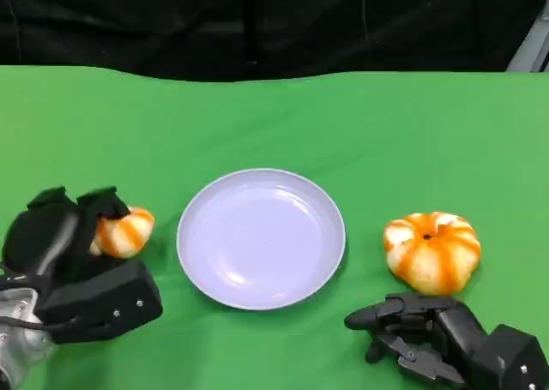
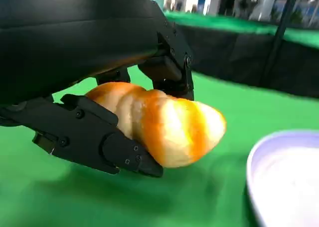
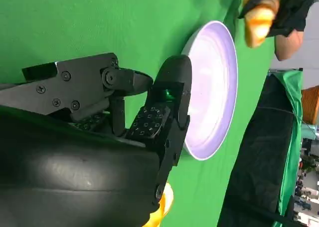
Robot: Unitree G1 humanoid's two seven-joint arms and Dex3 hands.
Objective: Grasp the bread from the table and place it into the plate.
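two breads on green cloth (image 1: pixel 283 116), one plate between them. plate (image 1: pixel 196 210) at frame centre in the head view, round, pale lavender, glossy, shallow raised rim, sitting flat with open cloth all round it. toward the top of the frame, plenty of bare green up to the table's far edge, black drape (image 1: pixel 257 21) beyond. at left, small bread (image 1: pixel 127 231), striped orange and cream, rounded and glazed, grasped by the left hand (image 1: pixel 64 236); just beside the plate's left rim, apart from it. from the left wrist view, same bread (image 2: pixel 169 129) pinched between black fingers (image 2: pixel 99 139) above and below, apparently lifted just off the cloth, plate rim (image 2: pixel 254 167) close at lower right of that frame. at right of the head view, larger pumpkin-shaped bread (image 1: pixel 431 251), ribbed, orange stripes over cream, resting on cloth near the plate's right rim, not touching. right hand (image 1: pixel 420 330) low at lower right, just below that bread, fingers loosely curled and apart, holding nothing, lying near the cloth. from the right wrist view, right hand's fingers (image 3: pixel 159 122) matte black with screwed plates and dotted pads, plate (image 3: pixel 219 52) past them. nothing between the small bread and the plate.
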